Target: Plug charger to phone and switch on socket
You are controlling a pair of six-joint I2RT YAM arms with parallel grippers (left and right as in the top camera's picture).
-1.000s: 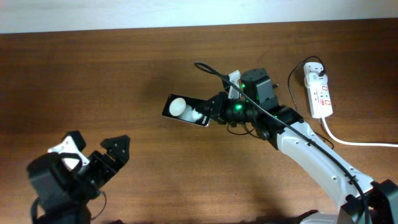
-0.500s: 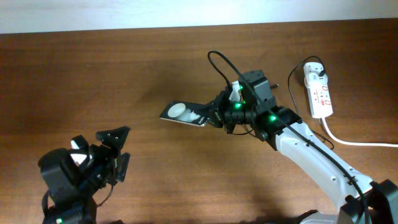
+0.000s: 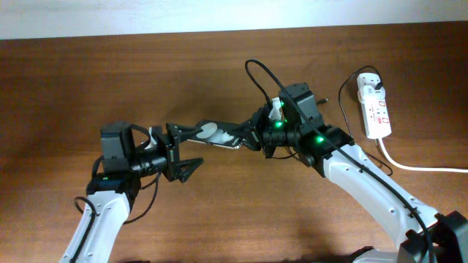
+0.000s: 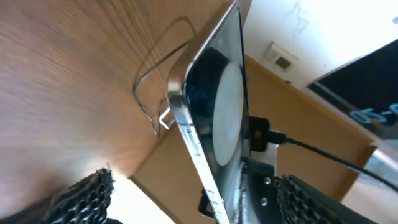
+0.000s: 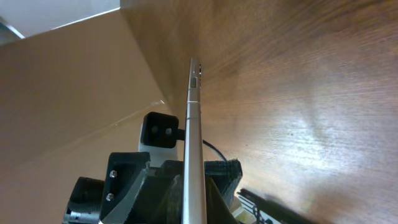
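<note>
Phone [image 3: 214, 133] hangs above the table [image 3: 88, 80], clamped at one end in my right gripper [image 3: 254, 137]. Its long axis runs left to right across the overhead view, screen tilted upward, free end pointing at my left gripper [image 3: 191, 146]. My left fingers [image 4: 84, 199] are spread wide. In the left wrist view the phone stands between them, and I cannot tell whether it touches. The charger [image 3: 257, 73] arches just behind my right gripper. The socket [image 3: 376, 109] lies well apart near the far right edge, and bare wood spreads to the left.
</note>
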